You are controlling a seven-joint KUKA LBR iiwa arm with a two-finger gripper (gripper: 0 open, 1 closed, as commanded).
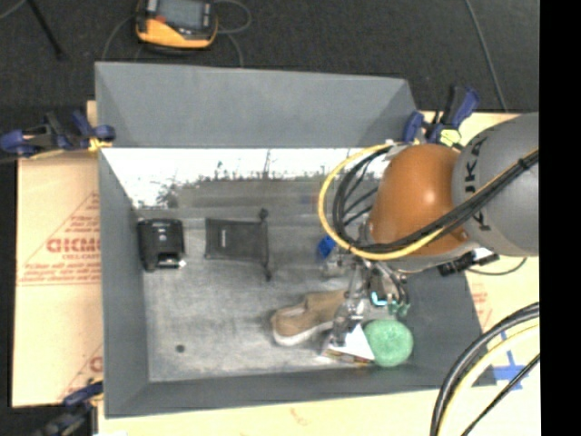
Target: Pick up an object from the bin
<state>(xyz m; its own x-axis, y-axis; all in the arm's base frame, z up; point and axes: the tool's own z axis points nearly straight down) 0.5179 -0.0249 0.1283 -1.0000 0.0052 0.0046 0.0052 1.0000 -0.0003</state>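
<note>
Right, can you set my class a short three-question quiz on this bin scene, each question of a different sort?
1. True or false: the green ball lies at the left end of the bin.
2. Which of these lies nearest the gripper? A the small black box; B the tan shoe-like thing; C the flat black piece.
3. Fill in: the arm reaches in from the view's ____.
Key: 1 false; 2 B; 3 right.

Front right of bin: gripper between tan shoe-shaped object and green ball; black box far left.
</note>
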